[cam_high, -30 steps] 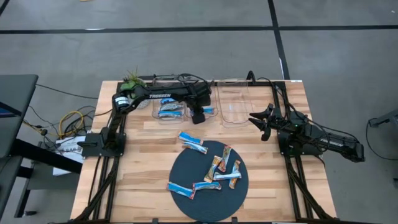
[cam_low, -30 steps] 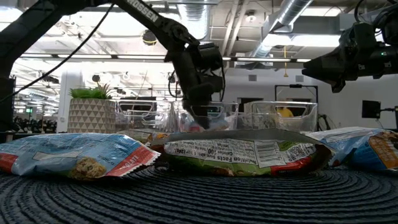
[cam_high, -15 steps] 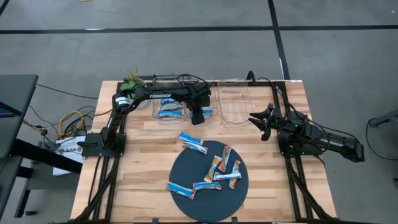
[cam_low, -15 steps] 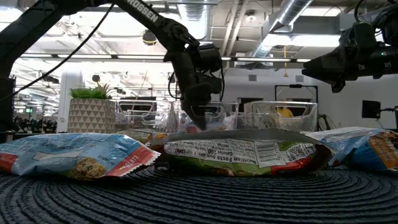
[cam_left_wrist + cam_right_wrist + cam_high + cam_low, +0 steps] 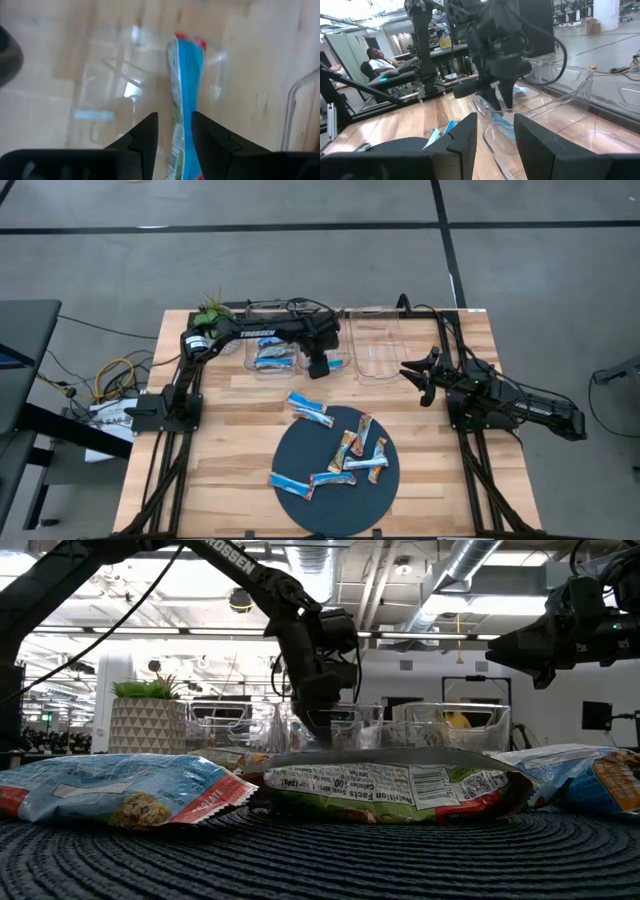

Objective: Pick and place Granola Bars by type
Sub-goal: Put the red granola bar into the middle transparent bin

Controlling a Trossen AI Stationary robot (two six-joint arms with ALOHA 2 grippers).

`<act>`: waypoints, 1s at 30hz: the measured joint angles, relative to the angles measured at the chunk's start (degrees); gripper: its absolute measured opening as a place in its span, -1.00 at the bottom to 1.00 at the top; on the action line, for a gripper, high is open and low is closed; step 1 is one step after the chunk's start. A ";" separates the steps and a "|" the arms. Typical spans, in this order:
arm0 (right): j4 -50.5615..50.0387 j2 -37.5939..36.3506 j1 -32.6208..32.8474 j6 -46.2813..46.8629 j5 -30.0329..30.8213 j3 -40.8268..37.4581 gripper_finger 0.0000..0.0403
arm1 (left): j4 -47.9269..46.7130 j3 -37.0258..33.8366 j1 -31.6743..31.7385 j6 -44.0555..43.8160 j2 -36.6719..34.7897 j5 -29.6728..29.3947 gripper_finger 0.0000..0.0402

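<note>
Several granola bars [image 5: 345, 455] lie on the dark round mat [image 5: 300, 505], one blue bar [image 5: 310, 408] hanging over its far edge. More blue bars [image 5: 272, 356] lie in the left clear bin. My left gripper [image 5: 318, 368] reaches down into the middle bin [image 5: 330, 366], part open over a blue bar [image 5: 184, 85]; the low view shows it there too [image 5: 322, 738]. My right gripper [image 5: 415, 375] waits open above the table's right side, beside the rightmost bin [image 5: 375, 350], touching nothing. My left gripper has let go of the blue bar with its two fingers [image 5: 150, 130], which lie across the bar's width near its near end [image 5: 181, 135]. The fingers come from above, pointing down. The bar's far end with the red seal [image 5: 191, 42] lies on the bin floor.
A small potted plant [image 5: 212, 310] stands at the table's far left corner. Cables lie off the left edge [image 5: 110, 380]. In the right wrist view a person [image 5: 380, 62] sits beyond the table. Bare wood shows left and right of the mat.
</note>
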 joint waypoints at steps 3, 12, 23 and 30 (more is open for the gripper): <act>-0.02 0.00 0.00 0.00 0.00 -0.01 -0.39 | -0.96 2.53 0.15 0.01 0.00 -0.88 -0.45; 0.00 0.00 0.00 0.00 0.00 0.01 -0.39 | -6.26 14.46 0.20 2.24 0.00 -3.96 -0.45; -0.01 0.00 0.00 0.00 0.00 -0.01 -0.39 | -10.16 28.32 -3.62 3.80 -0.04 -4.40 -0.45; 0.00 0.00 -0.02 0.00 0.00 0.00 -0.39 | -10.41 30.36 -6.53 5.36 -0.04 -1.45 -0.45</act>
